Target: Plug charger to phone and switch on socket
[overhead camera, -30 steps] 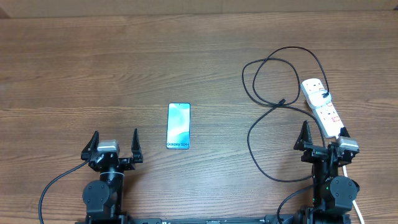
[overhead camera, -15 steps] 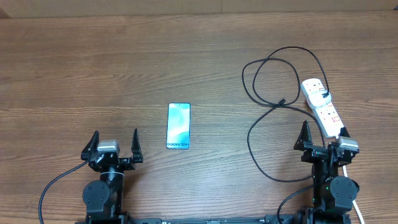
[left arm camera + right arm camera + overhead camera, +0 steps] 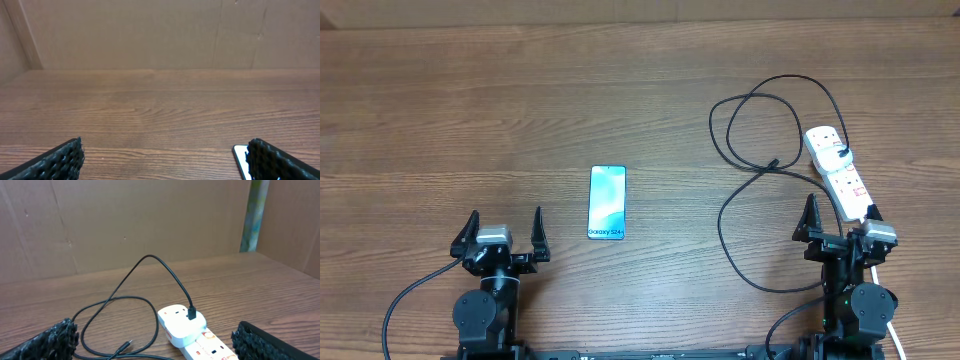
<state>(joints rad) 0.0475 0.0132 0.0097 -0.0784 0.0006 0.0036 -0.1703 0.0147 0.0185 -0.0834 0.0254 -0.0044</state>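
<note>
The phone (image 3: 607,202) lies flat on the wooden table with its light screen up, just ahead and right of my left gripper (image 3: 504,232), which is open and empty. In the left wrist view (image 3: 165,167) only the phone's corner (image 3: 240,159) shows, by the right finger. The white socket strip (image 3: 840,175) lies at the right, its near end just ahead of my open, empty right gripper (image 3: 841,225). The black charger cable (image 3: 760,110) loops left of the strip. Its connector tip (image 3: 775,163) lies free on the table. Its other end is plugged into a white adapter (image 3: 182,325) on the strip (image 3: 212,351).
A cardboard wall (image 3: 125,225) stands at the table's far edge. The strip's white cord (image 3: 895,335) runs back past my right arm. A black cable loop (image 3: 735,255) lies between the phone and my right gripper.
</note>
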